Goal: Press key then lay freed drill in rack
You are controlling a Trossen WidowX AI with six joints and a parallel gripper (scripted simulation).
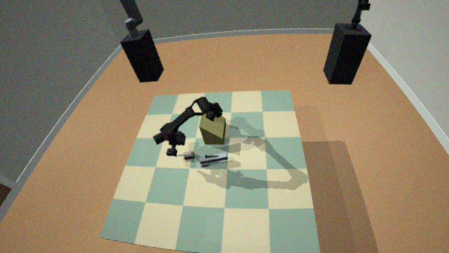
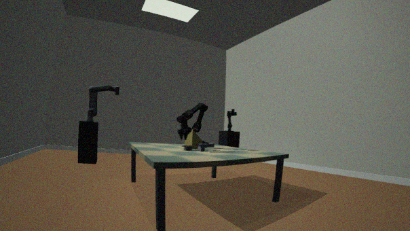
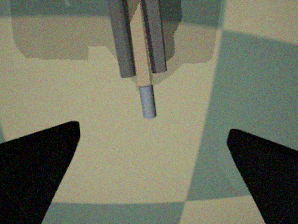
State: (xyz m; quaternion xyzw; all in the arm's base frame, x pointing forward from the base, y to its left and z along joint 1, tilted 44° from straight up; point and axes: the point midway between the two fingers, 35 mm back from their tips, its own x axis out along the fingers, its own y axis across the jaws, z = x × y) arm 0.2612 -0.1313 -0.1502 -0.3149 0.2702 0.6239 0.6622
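Hand (image 3: pixel 153 129) spread wide with nothing between the fingers, hovering above the checkered worktop (image 3: pixel 180 156) and looking down at the drill's small grey holder. Drill (image 3: pixel 141 50) lying lengthwise between the holder's two grey sides, not yet in the rack, bluish tip poking out of the near end toward the hand and touched by neither finger. Judged from that, the drill has still to be gripped, pulled out and laid in the rack. Pull the drill out along its own line, never sideways. Hold the fingers apart until they are around the protruding tip. Mind the yellow block (image 1: pixel 213 130) beside the arm in the top view when swinging back. Cannot tell from these views whether the drill is free to slide out, so check that before pulling.
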